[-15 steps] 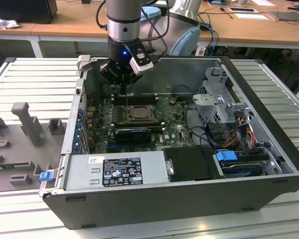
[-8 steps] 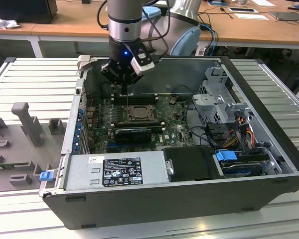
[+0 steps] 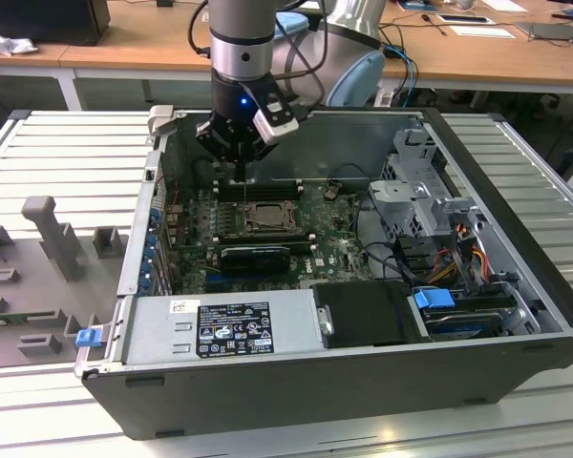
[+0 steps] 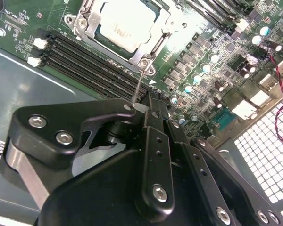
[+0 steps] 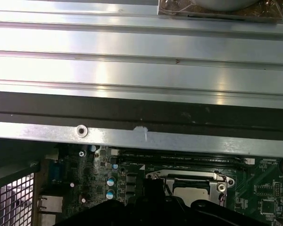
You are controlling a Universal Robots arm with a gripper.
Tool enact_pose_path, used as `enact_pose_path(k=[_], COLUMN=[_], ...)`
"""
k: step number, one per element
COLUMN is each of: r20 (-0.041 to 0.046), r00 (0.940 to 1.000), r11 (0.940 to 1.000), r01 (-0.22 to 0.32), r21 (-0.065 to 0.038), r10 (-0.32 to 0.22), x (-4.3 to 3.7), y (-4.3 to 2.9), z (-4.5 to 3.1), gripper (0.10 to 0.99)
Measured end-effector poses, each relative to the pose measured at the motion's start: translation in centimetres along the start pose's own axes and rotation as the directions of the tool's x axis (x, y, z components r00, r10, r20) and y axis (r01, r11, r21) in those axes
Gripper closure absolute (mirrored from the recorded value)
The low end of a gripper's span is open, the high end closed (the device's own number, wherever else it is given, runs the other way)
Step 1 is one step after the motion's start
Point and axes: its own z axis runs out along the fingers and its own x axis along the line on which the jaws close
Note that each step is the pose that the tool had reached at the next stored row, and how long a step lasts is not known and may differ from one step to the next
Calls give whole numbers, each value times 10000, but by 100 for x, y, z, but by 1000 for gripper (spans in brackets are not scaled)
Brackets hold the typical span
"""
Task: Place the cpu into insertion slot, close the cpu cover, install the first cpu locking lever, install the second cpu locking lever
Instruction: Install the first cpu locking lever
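CPU [image 4: 120, 26] was seen already seated in the insertion slot [image 4: 153, 47] on the green motherboard [image 3: 336, 239], inside the open computer case [image 3: 516, 286] laid on the slatted bench [image 3: 67, 153]. CPU cover [image 4: 89, 23] looked closed down around the chip, silvery face showing through its window in both wrist views. Gripper [image 4: 140, 104] was held just above the socket's corner, beside the black memory slots [image 4: 85, 56], fingers drawn together beside a thin wire-like locking lever [image 4: 140, 82]. Judged step: first lever install. Lever is best swept down and tucked under its retaining hook with steady pressure, kept off the memory slots. Hook engagement could not be confirmed.
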Motion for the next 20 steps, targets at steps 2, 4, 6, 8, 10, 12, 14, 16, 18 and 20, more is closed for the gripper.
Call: enact_pose_path(k=[2, 4, 6, 8, 10, 12, 14, 16, 18, 20], r20=[1, 1, 0, 1, 1, 1, 0, 0, 0, 1], r00=[10000, 10000, 10000, 10000, 10000, 10000, 10000, 10000, 10000, 10000], r11=[10000, 10000, 10000, 10000, 10000, 10000, 10000, 10000, 10000, 10000], r01=[0, 1, 0, 0, 1, 0, 1, 0, 0, 1], r21=[0, -1, -1, -2, -2, -3, -3, -3, -3, -3], r10=[0, -1, 0, 0, -1, 0, -1, 0, 0, -1], x=[-6, -12, -18, -25, -31, -38, -45, -52, -57, -64], y=[0, -1, -1, -1, -2, -2, -2, -3, -3, -3], z=[0, 0, 0, 0, -1, -1, -1, -1, -1, -1], gripper=[980, 980, 980, 980, 980, 980, 980, 980, 980, 980])
